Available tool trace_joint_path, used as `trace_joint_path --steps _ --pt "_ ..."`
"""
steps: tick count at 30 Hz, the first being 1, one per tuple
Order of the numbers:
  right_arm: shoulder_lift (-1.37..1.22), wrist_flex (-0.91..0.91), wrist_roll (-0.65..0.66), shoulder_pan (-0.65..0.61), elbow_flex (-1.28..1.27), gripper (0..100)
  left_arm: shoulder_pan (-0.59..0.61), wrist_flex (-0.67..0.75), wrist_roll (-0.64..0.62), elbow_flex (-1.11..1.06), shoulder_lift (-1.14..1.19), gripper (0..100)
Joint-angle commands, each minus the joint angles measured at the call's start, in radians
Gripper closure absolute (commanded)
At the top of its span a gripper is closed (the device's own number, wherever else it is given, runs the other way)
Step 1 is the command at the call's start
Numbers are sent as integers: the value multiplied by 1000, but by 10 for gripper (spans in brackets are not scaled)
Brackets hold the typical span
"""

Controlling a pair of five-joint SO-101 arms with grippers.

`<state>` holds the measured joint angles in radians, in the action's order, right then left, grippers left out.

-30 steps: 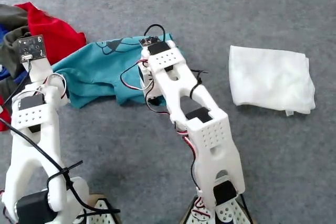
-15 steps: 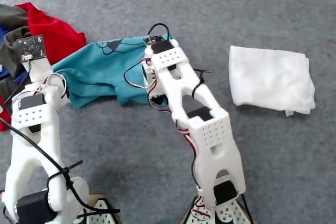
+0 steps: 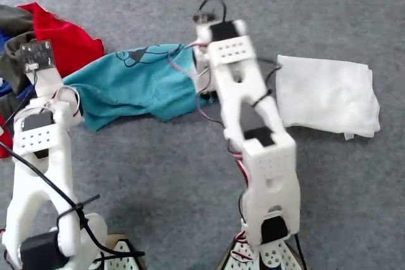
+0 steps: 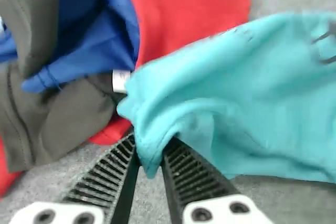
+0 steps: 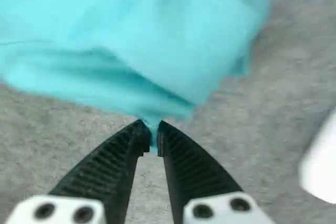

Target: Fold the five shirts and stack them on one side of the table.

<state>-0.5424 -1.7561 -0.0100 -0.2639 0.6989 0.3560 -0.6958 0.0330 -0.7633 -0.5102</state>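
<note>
A teal shirt lies stretched across the grey table between the two arms. My left gripper is shut on the teal shirt's left edge, beside the pile of red, blue and dark shirts. My right gripper is shut on the teal shirt's right edge, close to the folded white shirt. In the high view the right arm's wrist covers that grip.
The pile of unfolded shirts, red, blue and dark grey, sits at the table's left edge. The folded white shirt lies at the right. Grey table in front of the shirts is bare.
The right arm has risen, lifting the teal shirt's right edge with it. The left arm has stayed put.
</note>
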Motion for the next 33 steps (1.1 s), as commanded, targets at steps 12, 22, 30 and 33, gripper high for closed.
trace_joint_path --steps 12,22,30,33 --pt "863 219 66 164 271 985 -156 -525 15 730 -422 971" --pt "951 439 64 170 309 985 -189 -793 112 1136 -431 970" --pt "949 618 64 316 466 985 -188 -908 180 1368 -430 971" --pt "949 606 68 324 512 985 -186 -976 180 1380 -430 971"
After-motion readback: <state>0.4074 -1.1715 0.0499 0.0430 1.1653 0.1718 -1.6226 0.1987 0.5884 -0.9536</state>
